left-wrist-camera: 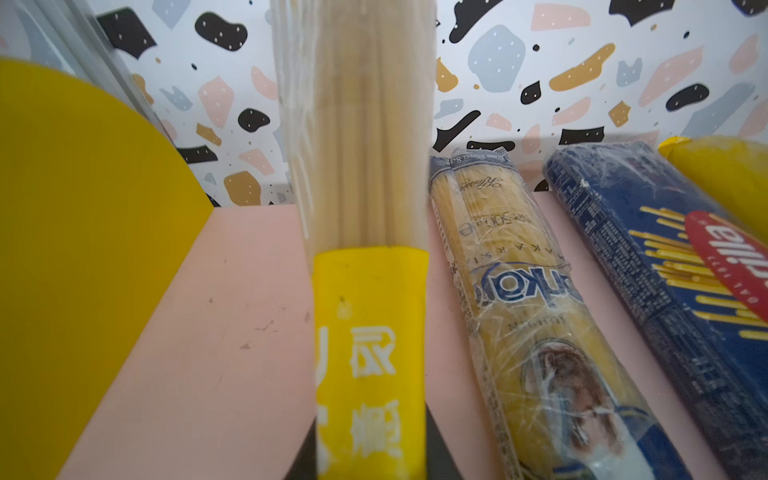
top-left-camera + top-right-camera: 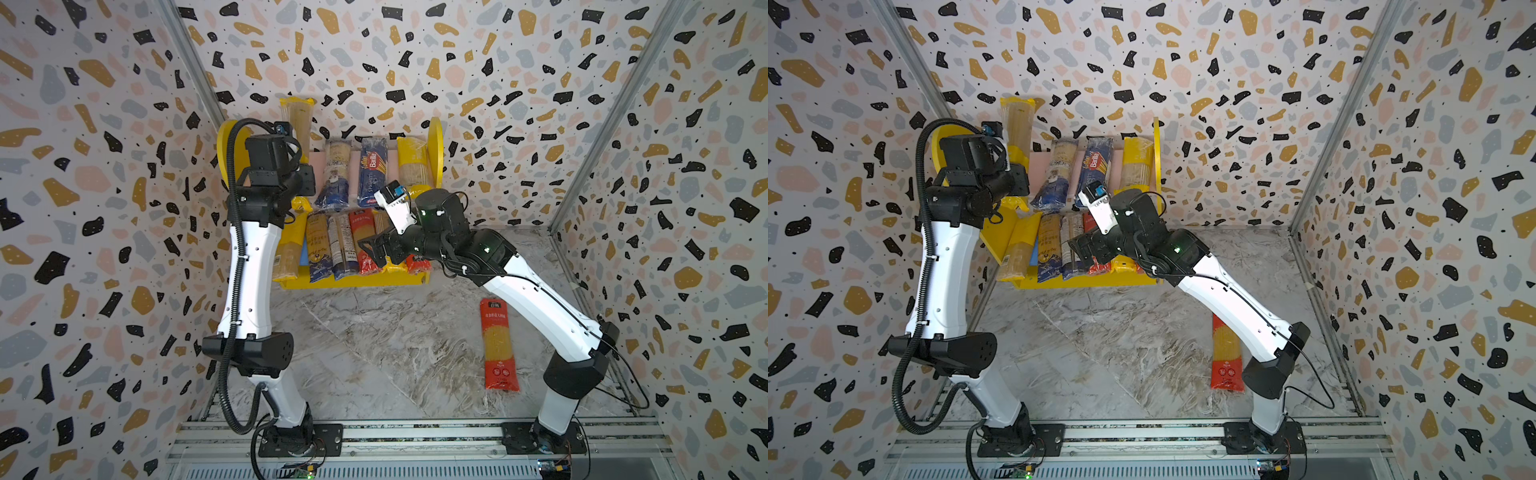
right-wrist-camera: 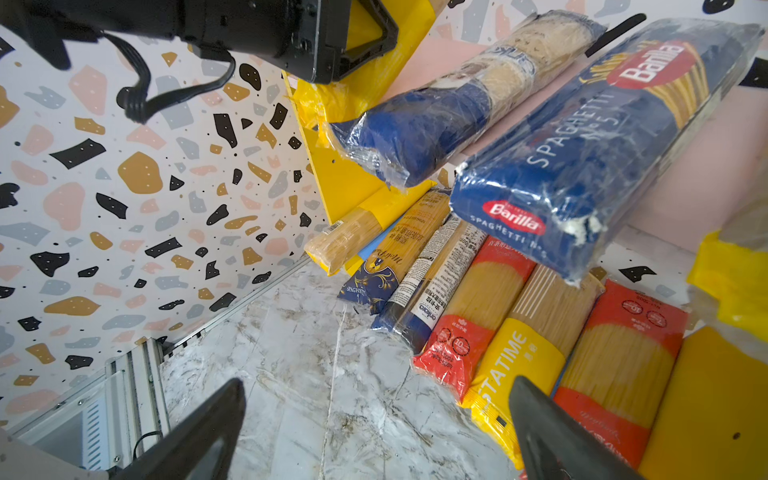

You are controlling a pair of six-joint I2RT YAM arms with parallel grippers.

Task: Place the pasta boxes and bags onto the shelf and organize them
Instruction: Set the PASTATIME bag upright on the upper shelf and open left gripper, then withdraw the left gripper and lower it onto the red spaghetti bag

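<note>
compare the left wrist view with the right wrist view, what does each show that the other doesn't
Left wrist only: the yellow pack face-on, noodles and printed wrapper. Right wrist only: the lower-tier row of packs, the marble table and the open right gripper. Both: the Barilla pack and the blue-ended pack lying on the pink board.

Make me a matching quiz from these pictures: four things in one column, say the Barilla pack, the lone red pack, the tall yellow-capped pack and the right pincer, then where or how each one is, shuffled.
Column one
1. Barilla pack
2. lone red pack
3. yellow-capped pack
4. right pincer

Column two
A. open and empty
B. lying on the marble tabletop
C. tilted up at the left end of the shelf
D. lying on the pink board

Pairs: 1-D, 2-B, 3-C, 4-A.
</note>
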